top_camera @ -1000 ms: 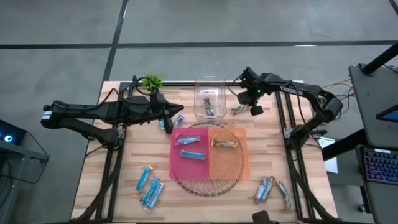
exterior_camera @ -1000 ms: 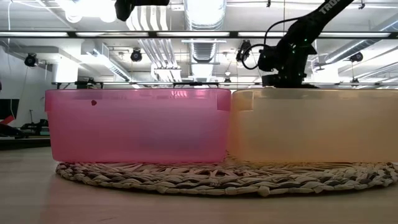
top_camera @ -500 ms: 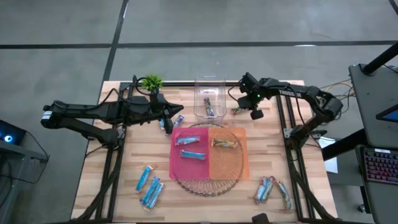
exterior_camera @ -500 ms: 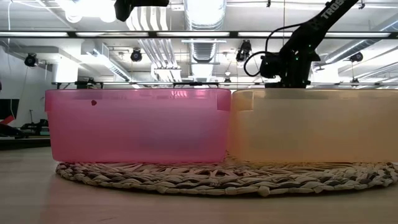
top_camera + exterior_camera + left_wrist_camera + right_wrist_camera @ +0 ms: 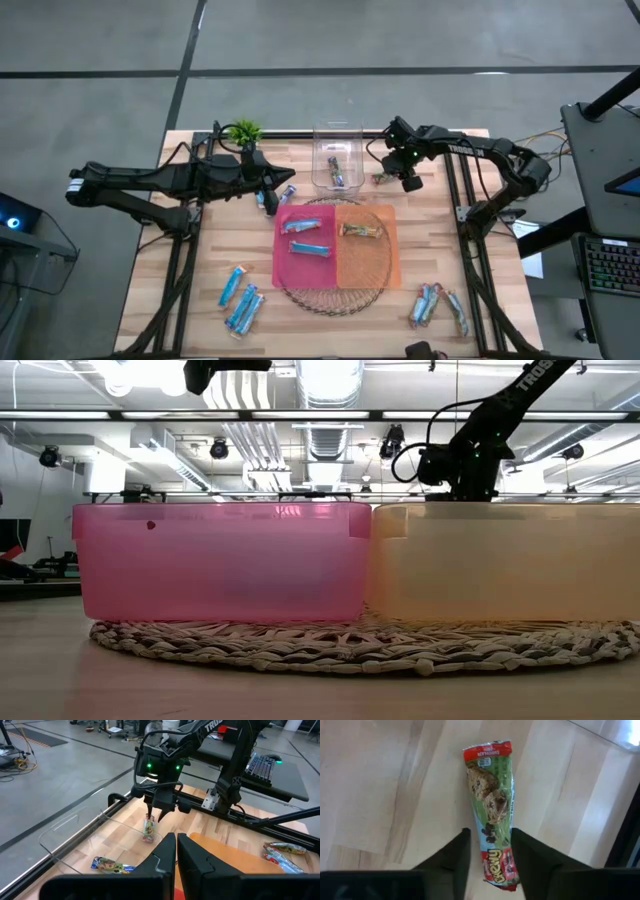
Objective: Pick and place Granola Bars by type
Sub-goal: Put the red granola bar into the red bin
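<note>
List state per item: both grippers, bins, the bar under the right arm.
left gripper: shut, empty, raised beside the pink bin.
right gripper: open, fingers either side of the green bar.
green bar: flat on the table, not lifted.
clear bin: holds one bar.
pink bin: holds two blue bars.
orange bin: holds one brown bar.

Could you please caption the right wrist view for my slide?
Right claw open astride a green chewy granola bar on the wooden table.

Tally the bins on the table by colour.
Pink bin: 1
Orange bin: 1
Clear bin: 1
Total: 3
</note>
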Controlling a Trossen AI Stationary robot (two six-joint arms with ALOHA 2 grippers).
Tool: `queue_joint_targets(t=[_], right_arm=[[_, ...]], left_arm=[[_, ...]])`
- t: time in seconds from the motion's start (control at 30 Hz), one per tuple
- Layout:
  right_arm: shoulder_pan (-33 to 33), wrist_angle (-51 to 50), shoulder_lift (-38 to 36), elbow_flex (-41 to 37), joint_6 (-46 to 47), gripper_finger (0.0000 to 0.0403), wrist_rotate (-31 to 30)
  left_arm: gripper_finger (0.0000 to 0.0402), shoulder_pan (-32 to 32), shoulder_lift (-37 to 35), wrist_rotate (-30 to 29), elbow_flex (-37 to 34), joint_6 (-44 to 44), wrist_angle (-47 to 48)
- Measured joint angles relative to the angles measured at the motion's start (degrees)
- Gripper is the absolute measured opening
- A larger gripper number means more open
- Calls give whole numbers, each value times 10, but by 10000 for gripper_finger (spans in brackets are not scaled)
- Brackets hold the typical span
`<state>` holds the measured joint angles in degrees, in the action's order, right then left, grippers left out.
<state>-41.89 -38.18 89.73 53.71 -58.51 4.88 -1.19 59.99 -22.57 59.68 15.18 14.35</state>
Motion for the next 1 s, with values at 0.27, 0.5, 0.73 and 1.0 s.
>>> queue_joint_targets(t=[0.27,0.5,0.73,1.0], right_arm=[[0,3,0,0,33,211,-6],[-1,18,0,-4,26,214,-5],[-2,20,35,-5,27,210,-5],[-2,30,73,-5,30,207,-6]], left_arm=[[0,0,0,0,0,0,0],[0,0,0,0,0,4,15],[0,0,0,-1,0,13,22],[0,0,0,-1,0,14,22]])
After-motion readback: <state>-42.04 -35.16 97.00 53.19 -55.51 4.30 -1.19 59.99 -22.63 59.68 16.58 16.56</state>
